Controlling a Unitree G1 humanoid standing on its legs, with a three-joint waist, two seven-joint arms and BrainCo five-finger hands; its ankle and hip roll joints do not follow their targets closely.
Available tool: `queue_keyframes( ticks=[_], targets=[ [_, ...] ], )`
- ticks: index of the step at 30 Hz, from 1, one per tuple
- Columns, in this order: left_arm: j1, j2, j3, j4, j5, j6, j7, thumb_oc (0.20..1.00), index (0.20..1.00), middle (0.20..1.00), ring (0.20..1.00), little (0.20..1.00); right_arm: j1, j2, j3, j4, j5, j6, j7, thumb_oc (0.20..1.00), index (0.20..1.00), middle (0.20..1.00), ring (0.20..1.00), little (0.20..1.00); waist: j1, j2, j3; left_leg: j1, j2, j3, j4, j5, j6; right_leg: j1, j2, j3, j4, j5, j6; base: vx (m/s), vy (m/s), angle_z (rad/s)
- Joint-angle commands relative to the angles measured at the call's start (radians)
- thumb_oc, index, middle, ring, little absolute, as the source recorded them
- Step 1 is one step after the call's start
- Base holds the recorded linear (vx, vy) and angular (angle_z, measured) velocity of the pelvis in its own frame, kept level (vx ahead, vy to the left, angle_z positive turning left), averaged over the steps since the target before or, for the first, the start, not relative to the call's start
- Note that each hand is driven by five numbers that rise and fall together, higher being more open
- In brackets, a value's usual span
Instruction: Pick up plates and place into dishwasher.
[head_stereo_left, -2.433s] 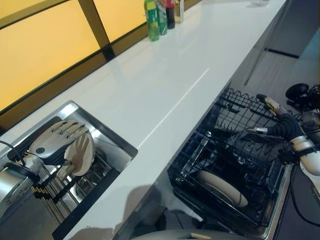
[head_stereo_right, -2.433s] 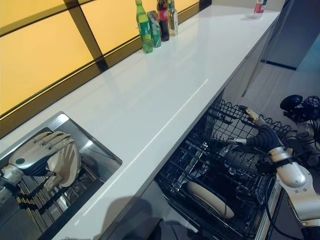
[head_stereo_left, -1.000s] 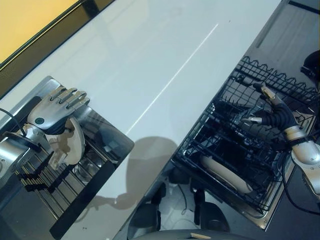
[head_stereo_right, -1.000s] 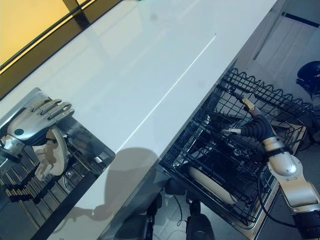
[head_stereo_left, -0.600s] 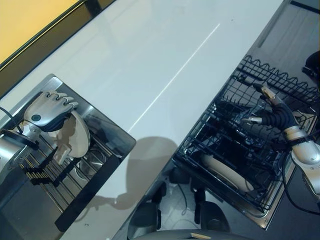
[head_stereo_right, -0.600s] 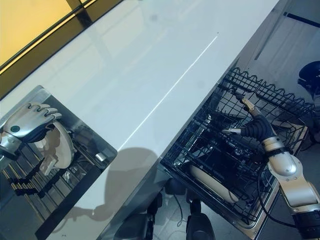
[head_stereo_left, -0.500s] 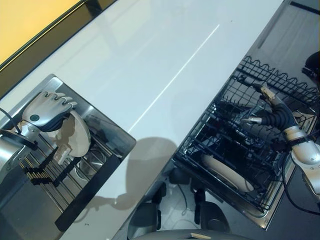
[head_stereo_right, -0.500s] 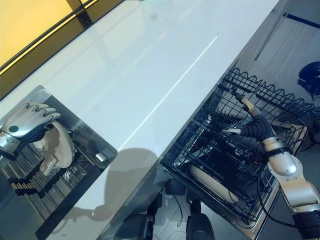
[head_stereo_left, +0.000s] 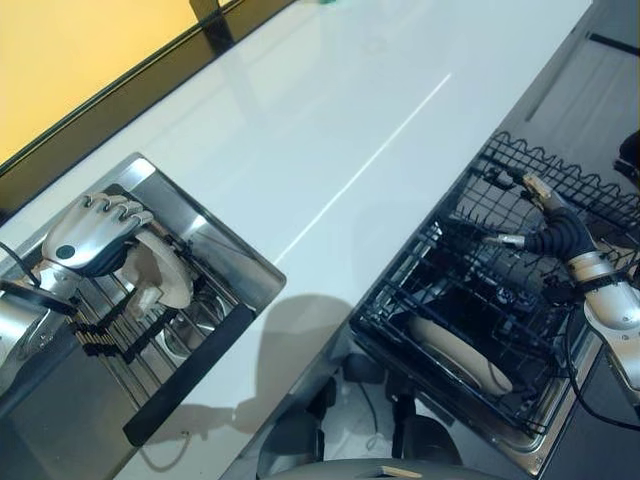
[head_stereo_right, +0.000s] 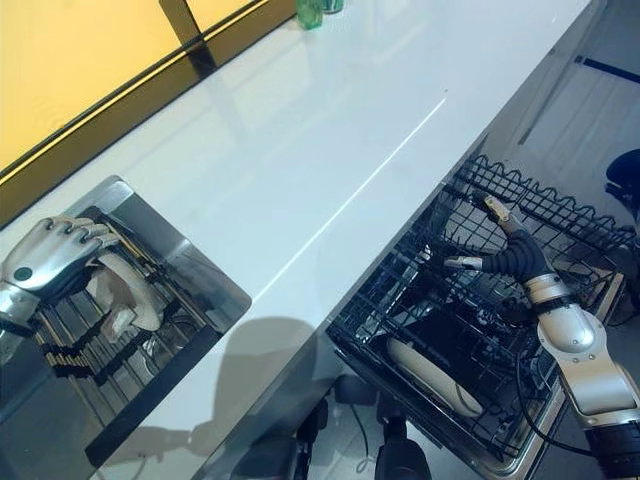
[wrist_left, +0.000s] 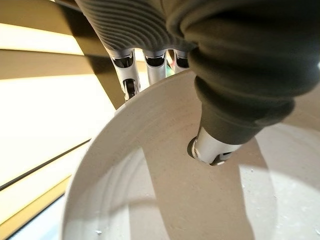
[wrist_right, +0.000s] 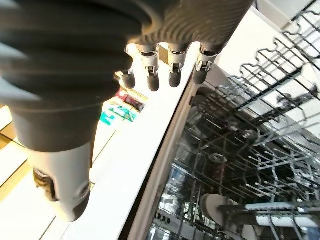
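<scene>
plate (head_stereo_left: 165, 280) | pinched in left robot hand (head_stereo_left: 92, 232) | over sink (head_stereo_left: 215, 245)

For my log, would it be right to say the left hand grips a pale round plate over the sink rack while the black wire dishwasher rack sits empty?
Not quite: the black wire dishwasher rack already holds a pale plate, as the left eye view shows. The rest stands: the left hand grips the pale round plate over the sink rack.
</scene>
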Motion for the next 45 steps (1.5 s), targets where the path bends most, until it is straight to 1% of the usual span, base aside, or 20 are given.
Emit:
queue_keyframes(
  ticks=[1,3,5,8,18,20,23,25,28,30,32,34,36,38,41,45],
  targets=[
    [0.042,0.006,0.086,0.031,-0.019,0.051,0.211,0.200,0.200,0.200,0.200,0.200,0.010,0.026,0.001,-0.050,-0.023,-0.053,-0.017,1.000,1.000,1.000,1.000,1.000,0.024,-0.106,-0.081,-0.037,-0.065,-0.003,0.058,-0.062,0.057,0.052,-0.089,-0.007,-0.165,0.129,0.094,0.03,-0.016,0.05],
    [0.036,-0.036,0.107,0.042,-0.022,0.038,0.281,0.200,0.200,0.200,0.200,0.200,0.020,0.041,0.001,-0.052,-0.032,-0.054,-0.022,1.000,1.000,1.000,1.000,1.000,0.026,-0.113,-0.087,-0.033,-0.063,-0.003,0.054,-0.063,0.057,0.053,-0.088,-0.008,-0.163,0.127,0.094,0.04,-0.021,0.03],
    [0.028,-0.099,0.126,0.046,-0.005,0.028,0.354,0.200,0.200,0.200,0.200,0.200,0.029,0.061,0.002,-0.059,-0.042,-0.049,-0.025,1.000,1.000,1.000,1.000,1.000,0.028,-0.123,-0.093,-0.028,-0.061,-0.004,0.049,-0.063,0.056,0.054,-0.085,-0.006,-0.163,0.125,0.093,0.04,-0.022,0.02],
    [0.000,-0.149,0.135,0.034,-0.012,0.033,0.396,0.200,0.200,0.200,0.200,0.200,0.035,0.081,0.016,-0.063,-0.053,-0.048,-0.037,1.000,1.000,1.000,1.000,1.000,0.028,-0.137,-0.095,-0.023,-0.058,-0.003,0.040,-0.064,0.056,0.054,-0.081,0.000,-0.164,0.124,0.094,0.01,-0.023,0.00],
    [-0.044,-0.253,0.161,0.001,-0.125,0.077,0.472,0.200,0.200,0.200,0.200,0.200,0.071,0.122,0.023,-0.093,-0.037,-0.062,-0.054,1.000,1.000,1.000,1.000,1.000,0.016,-0.193,-0.102,-0.010,-0.044,0.007,0.025,-0.075,0.056,0.061,-0.061,0.019,-0.179,0.131,0.099,0.01,-0.055,-0.04],
    [-0.058,-0.272,0.160,0.001,-0.156,0.074,0.484,0.200,0.200,0.200,0.200,0.200,0.072,0.132,0.035,-0.093,-0.043,-0.071,-0.067,1.000,1.000,1.000,1.000,1.000,0.015,-0.203,-0.102,-0.007,-0.042,0.007,0.023,-0.077,0.057,0.064,-0.057,0.021,-0.181,0.133,0.100,0.00,-0.072,-0.04],
    [-0.075,-0.312,0.152,-0.034,-0.206,0.066,0.492,0.200,0.200,0.200,0.200,0.200,0.067,0.147,0.045,-0.109,-0.049,-0.094,-0.112,1.000,1.000,1.000,1.000,1.000,0.019,-0.221,-0.105,-0.003,-0.038,0.003,0.019,-0.082,0.059,0.074,-0.050,0.022,-0.188,0.133,0.100,0.00,-0.087,-0.01],
    [-0.080,-0.337,0.153,-0.048,-0.233,0.045,0.489,0.200,0.200,0.200,0.200,0.200,0.058,0.158,0.046,-0.117,-0.066,-0.105,-0.148,1.000,1.000,1.000,1.000,1.000,0.022,-0.229,-0.108,0.002,-0.037,0.001,0.015,-0.084,0.060,0.080,-0.045,0.023,-0.193,0.133,0.099,-0.01,-0.072,-0.01],
    [-0.088,-0.359,0.150,-0.089,-0.271,0.045,0.466,0.200,0.200,0.200,0.200,0.200,0.041,0.165,0.037,-0.137,-0.074,-0.130,-0.197,1.000,1.000,1.000,1.000,1.000,0.026,-0.239,-0.116,0.008,-0.035,-0.001,0.010,-0.088,0.060,0.090,-0.040,0.022,-0.201,0.133,0.099,-0.02,-0.068,-0.02],
    [-0.096,-0.367,0.148,-0.104,-0.293,0.045,0.460,0.200,0.200,0.200,0.200,0.200,0.026,0.166,0.027,-0.150,-0.081,-0.154,-0.230,1.000,1.000,1.000,1.000,1.000,0.027,-0.241,-0.124,0.014,-0.034,-0.001,0.004,-0.091,0.061,0.095,-0.036,0.023,-0.204,0.132,0.098,-0.04,-0.048,-0.02],
    [-0.100,-0.370,0.151,-0.125,-0.307,0.048,0.452,0.200,0.200,0.200,0.200,0.200,0.012,0.163,0.019,-0.170,-0.081,-0.156,-0.248,1.000,1.000,1.000,1.000,1.000,0.029,-0.240,-0.131,0.019,-0.033,-0.002,-0.003,-0.091,0.062,0.098,-0.035,0.022,-0.205,0.129,0.097,-0.04,-0.023,-0.09],
    [-0.110,-0.382,0.153,-0.166,-0.345,0.039,0.443,0.200,0.200,0.200,0.200,0.200,-0.016,0.166,0.014,-0.202,-0.086,-0.191,-0.280,1.000,1.000,1.000,1.000,1.000,0.033,-0.233,-0.145,0.027,-0.033,-0.003,-0.014,-0.089,0.063,0.105,-0.033,0.021,-0.207,0.123,0.093,-0.06,-0.004,-0.06],
    [-0.119,-0.395,0.151,-0.192,-0.359,0.035,0.435,0.200,0.200,0.200,0.200,0.200,-0.037,0.169,0.014,-0.226,-0.092,-0.203,-0.287,1.000,1.000,1.000,1.000,1.000,0.037,-0.228,-0.152,0.026,-0.036,-0.004,-0.019,-0.077,0.063,0.103,-0.034,0.017,-0.206,0.128,0.091,-0.09,0.006,0.00],
    [-0.130,-0.408,0.144,-0.225,-0.374,0.030,0.431,0.200,0.200,0.200,0.200,0.200,-0.066,0.172,0.023,-0.255,-0.101,-0.223,-0.280,1.000,1.000,1.000,1.000,1.000,0.042,-0.221,-0.164,0.031,-0.039,-0.007,-0.026,-0.075,0.064,0.108,-0.035,0.011,-0.206,0.123,0.089,-0.07,0.000,-0.02],
    [-0.165,-0.438,0.122,-0.275,-0.397,0.030,0.405,0.200,0.200,0.200,0.200,0.200,-0.132,0.170,0.060,-0.305,-0.114,-0.233,-0.250,1.000,1.000,1.000,1.000,1.000,0.047,-0.211,-0.185,0.040,-0.042,-0.011,-0.034,-0.073,0.061,0.116,-0.036,0.000,-0.202,0.112,0.085,-0.05,0.004,0.01],
    [-0.232,-0.468,0.059,-0.317,-0.424,0.069,0.376,0.200,0.200,0.200,0.200,0.200,-0.250,0.158,0.140,-0.335,-0.109,-0.217,-0.209,1.000,1.000,1.000,1.000,1.000,0.050,-0.197,-0.216,0.053,-0.047,-0.016,-0.054,-0.062,0.058,0.127,-0.032,-0.009,-0.201,0.102,0.078,-0.04,0.011,0.02]
  ],
)
